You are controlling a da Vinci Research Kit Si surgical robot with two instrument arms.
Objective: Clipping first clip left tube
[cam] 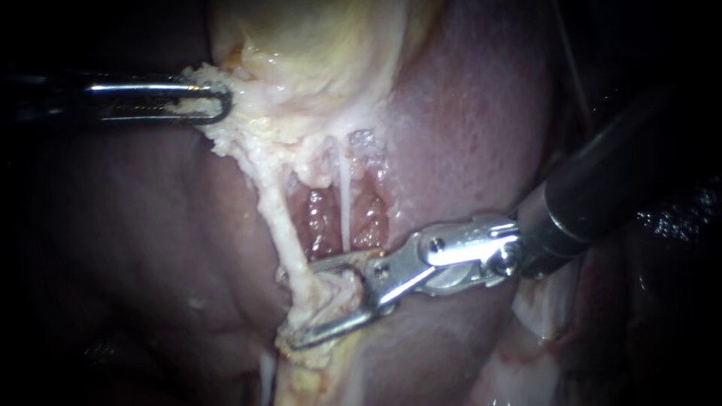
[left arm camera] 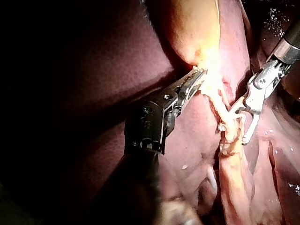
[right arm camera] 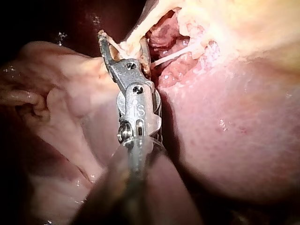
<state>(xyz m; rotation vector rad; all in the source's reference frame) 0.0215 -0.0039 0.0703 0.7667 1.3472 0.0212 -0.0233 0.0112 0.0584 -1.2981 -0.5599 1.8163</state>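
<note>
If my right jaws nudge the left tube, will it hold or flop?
Probably floppy: the left tube looks taut only where the left instrument, shut on the gallbladder edge, stretches it. Its wet sheen suggests slippery. Thin and ragged, it may tear if the right instrument, jaws open, pushes sideways.

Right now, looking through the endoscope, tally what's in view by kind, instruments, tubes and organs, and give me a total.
Instruments: 2, left instrument and right instrument
Tubes: 2, left tube and right tube
Organs: 2, gallbladder and liver
Total: 6
</note>
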